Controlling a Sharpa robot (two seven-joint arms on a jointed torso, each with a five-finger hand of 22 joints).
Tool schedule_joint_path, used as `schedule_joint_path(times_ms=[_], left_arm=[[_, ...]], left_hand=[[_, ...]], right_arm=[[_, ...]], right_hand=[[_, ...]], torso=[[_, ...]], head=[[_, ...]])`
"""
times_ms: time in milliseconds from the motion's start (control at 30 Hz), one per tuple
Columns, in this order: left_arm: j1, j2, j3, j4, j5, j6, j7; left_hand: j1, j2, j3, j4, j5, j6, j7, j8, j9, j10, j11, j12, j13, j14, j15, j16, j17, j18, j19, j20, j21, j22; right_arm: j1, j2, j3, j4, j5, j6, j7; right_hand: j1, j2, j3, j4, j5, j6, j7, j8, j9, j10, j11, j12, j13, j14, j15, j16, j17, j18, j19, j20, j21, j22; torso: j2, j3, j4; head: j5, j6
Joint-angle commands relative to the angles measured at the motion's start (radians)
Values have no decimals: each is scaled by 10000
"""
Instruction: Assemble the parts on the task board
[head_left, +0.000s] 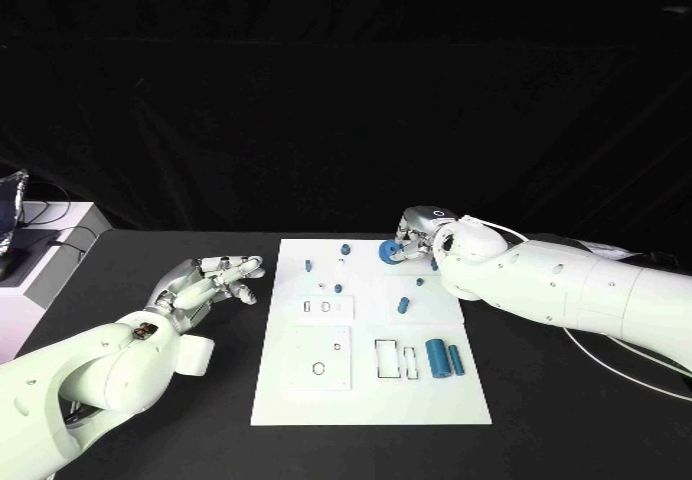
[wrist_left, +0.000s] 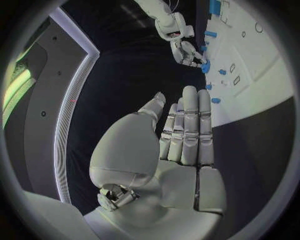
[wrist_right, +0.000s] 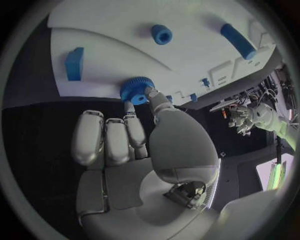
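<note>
Head view: the right hand (head_left: 420, 237) pinches a small blue ridged plastic gear (head_left: 389, 252) at the far edge of the white rectangular task board (head_left: 368, 400), apparently readying to seat it. Fingers apart and holding nothing, the left hand (head_left: 211, 281) waits beside the board.

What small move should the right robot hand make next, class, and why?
Probably lift the blue gear slightly off the task board. The right robot hand pinches it between thumb and a finger at the board's far edge, while the left robot hand rests open beside the board, so carrying the gear toward its seat likely comes next.
</note>
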Motion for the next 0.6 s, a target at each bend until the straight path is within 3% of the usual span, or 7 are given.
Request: schedule_joint_path(times_ms=[33, 600], left_arm=[[-10, 2, 8, 34, -30, 105, 36], [-41, -24, 8, 57, -30, 119, 31]], left_hand=[[-60, 39, 34, -10, -14, -6, 11, -45, 6, -27, -22, 21, 2, -80, -6, 30, -13, 144, -69, 3, 41, -9], [-80, 17, 55, -8, -14, -7, 21, -48, 5, -19, -21, 22, 2, -83, -5, 26, -20, 143, -72, 3, 47, -27]], right_arm=[[-49, -52, -22, 185, -738, -371, -66], [-70, -536, -18, 1640, -737, -989, 308]], right_hand=[[29, 200, 276, -423, 67, 103, -13, 51, 16, 72, -10, -76, 1166, -25, -61, -24, -2, -111, 683, -154, 50, 1589], [-106, 91, 287, -331, 181, 13, 33, 38, -4, 79, 19, -98, 1181, -14, -37, -13, 27, -112, 689, -142, 81, 1597]], torso=[[8, -1, 3], [12, -5, 14]], head=[[-2, 23], [44, -18]])
